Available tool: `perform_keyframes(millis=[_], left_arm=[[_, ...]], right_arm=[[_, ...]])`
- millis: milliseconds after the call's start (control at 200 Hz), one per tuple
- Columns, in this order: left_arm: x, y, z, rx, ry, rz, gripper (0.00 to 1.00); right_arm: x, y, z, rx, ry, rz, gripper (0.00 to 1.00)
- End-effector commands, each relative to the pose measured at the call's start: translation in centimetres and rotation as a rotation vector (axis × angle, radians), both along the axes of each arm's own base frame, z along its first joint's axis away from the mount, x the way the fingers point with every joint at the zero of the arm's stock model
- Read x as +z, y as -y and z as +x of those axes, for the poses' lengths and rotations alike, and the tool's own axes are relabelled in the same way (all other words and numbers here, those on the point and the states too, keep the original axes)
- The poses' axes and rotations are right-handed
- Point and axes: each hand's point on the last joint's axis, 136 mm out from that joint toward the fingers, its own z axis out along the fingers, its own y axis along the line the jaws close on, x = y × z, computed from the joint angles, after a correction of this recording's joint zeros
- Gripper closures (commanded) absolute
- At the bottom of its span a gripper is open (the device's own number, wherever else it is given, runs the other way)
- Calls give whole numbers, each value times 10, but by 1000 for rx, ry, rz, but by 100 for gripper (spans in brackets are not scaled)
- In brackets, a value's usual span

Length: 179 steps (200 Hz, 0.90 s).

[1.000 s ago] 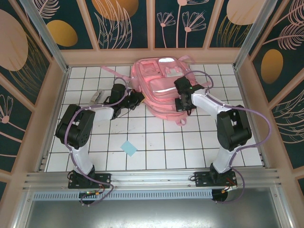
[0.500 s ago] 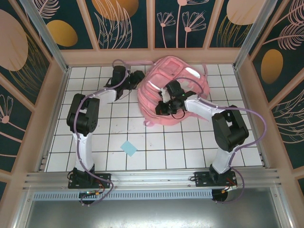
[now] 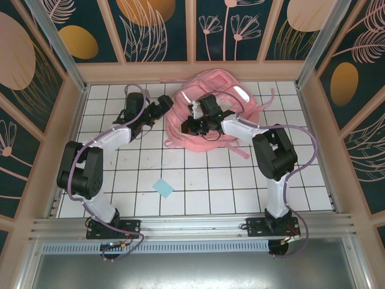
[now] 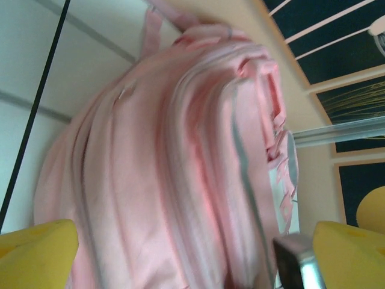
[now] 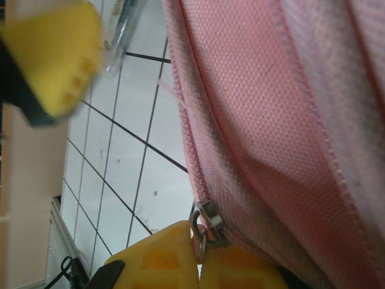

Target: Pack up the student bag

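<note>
right tool [image 5: 198,265]: yellow pads [image 5: 157,260] pressed together at the bag's seam, the metal zip pull [image 5: 204,224] pinched where they meet. pink weave runs up and right from the pinch, white tiles to the left. a blurred, clear pen-like thing [image 5: 123,30] lies on the tiles at the top of that view; cannot tell more. overhead, this tool sits on the left front of the bag [image 3: 219,84], its arm crossing over the pink fabric. left tool [image 4: 192,256]: fingertips [image 4: 36,253] wide apart, nothing between them, the bag's folded side rising just ahead. overhead it hangs just beside the bag's left edge; cannot tell if it touches. bag slumped at the far middle of the worktop [image 3: 198,180], close to the back wall, straps trailing toward the near side. small blue paper square [image 3: 162,188] flat on the near-left tiles, well apart from the bag.
</note>
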Motion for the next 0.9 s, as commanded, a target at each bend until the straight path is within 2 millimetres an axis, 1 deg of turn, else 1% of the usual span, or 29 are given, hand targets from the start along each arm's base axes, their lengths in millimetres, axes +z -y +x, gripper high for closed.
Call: perform_keyframes(millis=[0, 75, 140, 180, 210, 240, 275, 310, 315, 325, 375, 390, 395, 400, 405, 410, 460, 500, 575, 635, 695, 755, 785, 825, 840, 890], left_arm=[[-12, 14, -8, -9, -37, -103, 3], [-23, 21, -8, -13, -55, -110, 7], [-31, 25, -3, -11, -60, -125, 9], [-31, 28, 2, -10, -52, -140, 12], [-32, 31, 5, -11, -49, -152, 15], [-30, 33, 10, -11, -34, -166, 21], [-30, 36, 13, -11, -22, -176, 33], [-29, 39, 17, -13, -10, -186, 50], [-30, 39, 18, -13, -11, -185, 50], [-30, 40, 18, -15, -7, -187, 56], [-31, 43, 22, -23, 1, -191, 77], [-32, 44, 23, -25, 2, -187, 82], [-32, 44, 23, -25, 1, -187, 87], [-33, 44, 24, -25, 0, -186, 89], [-33, 44, 24, -26, 0, -185, 96], [-34, 44, 24, -25, -3, -184, 100], [-39, 42, 25, -18, -15, -164, 100], [-40, 40, 24, -14, -11, -152, 100], [-40, 36, 23, -9, -12, -127, 100], [-38, 32, 23, -7, -6, -108, 100], [-36, 28, 23, -3, -3, -92, 100], [-33, 26, 22, -2, 5, -86, 100], [-31, 25, 23, -5, 9, -85, 100], [-28, 26, 23, -13, 17, -83, 100], [-28, 27, 22, -16, 18, -81, 100], [-25, 28, 22, -30, 24, -76, 100]], right_arm=[[58, -17, -8, 80, 109, 173, 100], [61, -14, -20, 92, 95, 183, 100], [59, -11, -35, 112, 75, 181, 100], [56, -9, -45, 121, 58, 173, 100], [53, -7, -52, 126, 41, 164, 100], [46, -4, -59, 130, 18, 151, 100], [40, -1, -66, 136, -8, 136, 100], [32, 3, -74, 143, -32, 115, 100], [32, 3, -75, 145, -34, 112, 100], [28, 4, -77, 146, -44, 102, 100], [13, 13, -84, 144, -68, 32, 100], [8, 17, -87, 143, -77, 2, 100], [6, 18, -87, 142, -77, -6, 100], [4, 19, -88, 141, -83, -18, 100], [2, 21, -89, 142, -86, -28, 100], [1, 22, -90, 141, -86, -37, 100], [-19, 40, -94, 125, -105, -158, 100], [-33, 59, -97, 110, -120, -272, 100], [-57, 102, -102, 80, -138, -503, 100], [-67, 138, -104, 49, -149, -673, 100], [-72, 169, -105, 20, -157, -799, 100], [-72, 197, -99, -31, -147, -901, 100], [-70, 212, -93, -68, -133, -960, 100], [-68, 226, -86, -98, -99, -1036, 100], [-66, 239, -78, -137, -99, -1064, 100], [-60, 264, -63, -203, -65, -1169, 100]])
